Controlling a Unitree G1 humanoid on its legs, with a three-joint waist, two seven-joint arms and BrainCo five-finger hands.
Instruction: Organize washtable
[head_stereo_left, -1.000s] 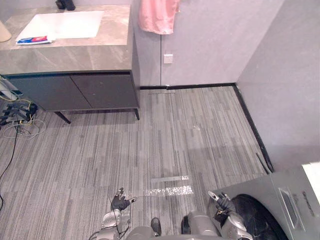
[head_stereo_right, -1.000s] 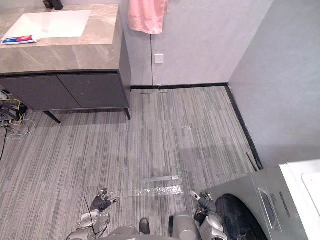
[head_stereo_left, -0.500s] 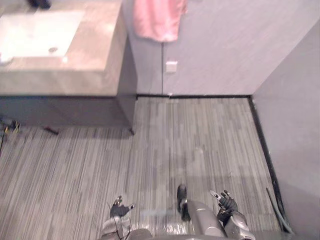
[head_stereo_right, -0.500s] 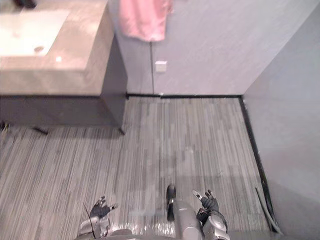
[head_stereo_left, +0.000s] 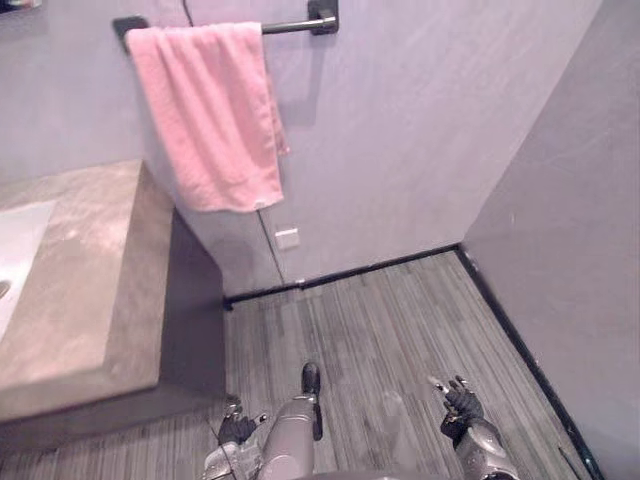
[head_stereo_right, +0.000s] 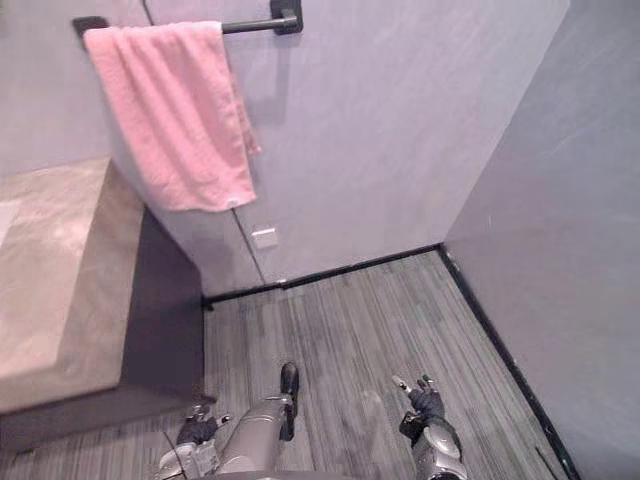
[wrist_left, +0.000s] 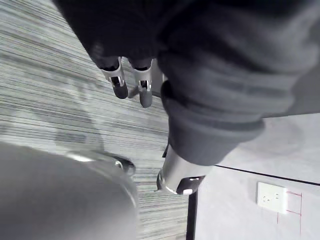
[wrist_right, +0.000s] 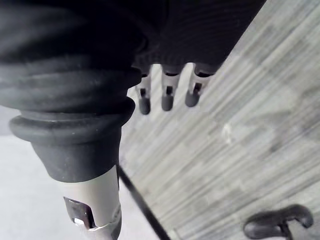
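At left, grey-brown stone washtable (head_stereo_left: 90, 290)

We see a pink towel (head_stereo_left: 210, 110) at eleven o'clock, a black rail (head_stereo_left: 295, 24), a mottled grey-beige countertop (head_stereo_left: 95, 270) at nine, a grey streaked floor (head_stereo_left: 400, 310), and a white socket (head_stereo_left: 287, 238).

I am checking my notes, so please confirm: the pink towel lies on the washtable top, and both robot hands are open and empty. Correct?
Not quite. The pink towel hangs from the dark towel bar on the wall, not on the washtable top, as the left eye view shows. The left robot hand and right robot hand are open and empty.
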